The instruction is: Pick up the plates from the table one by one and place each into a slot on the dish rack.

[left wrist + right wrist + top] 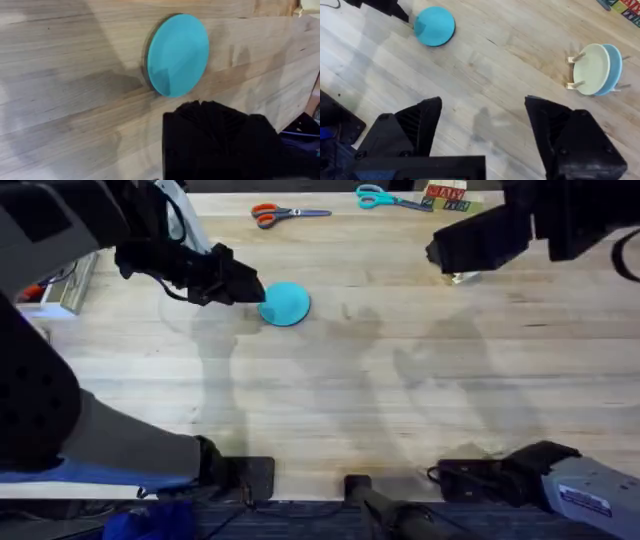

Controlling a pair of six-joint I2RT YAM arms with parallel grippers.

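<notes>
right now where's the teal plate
The teal plate lies flat on the table, upper left of centre in the overhead view, just beside the left claw. The rack stands far off to its right.

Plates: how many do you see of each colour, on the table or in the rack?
Teal plate, flat on the table: 1
Cream plate, in the rack: 1
Light blue plate, in the rack: 1
Total: 3

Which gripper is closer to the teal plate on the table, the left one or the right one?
Left. The left gripper sits right beside the teal plate, at its edge. The right gripper hangs far across the table, near the dish rack.
</notes>
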